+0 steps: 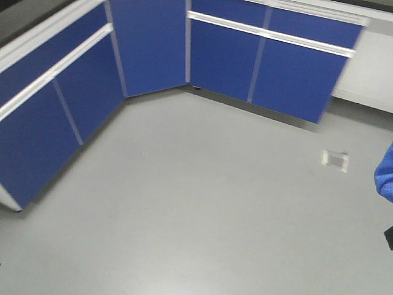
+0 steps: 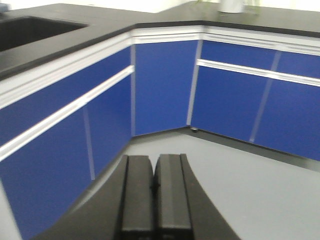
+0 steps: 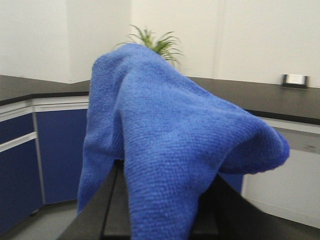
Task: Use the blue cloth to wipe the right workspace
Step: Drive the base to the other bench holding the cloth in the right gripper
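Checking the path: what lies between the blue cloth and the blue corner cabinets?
In the exterior front view, only bare grey floor, with one small white rectangular object lying near the blue cloth.

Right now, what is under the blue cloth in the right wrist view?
The blue cloth drapes over the right tool; only its dark lower sides show beneath the hem. Fingertips are covered, so its grip cannot be seen.

The blue cloth [image 3: 175, 145] covers the right jaws, hiding how they stand.
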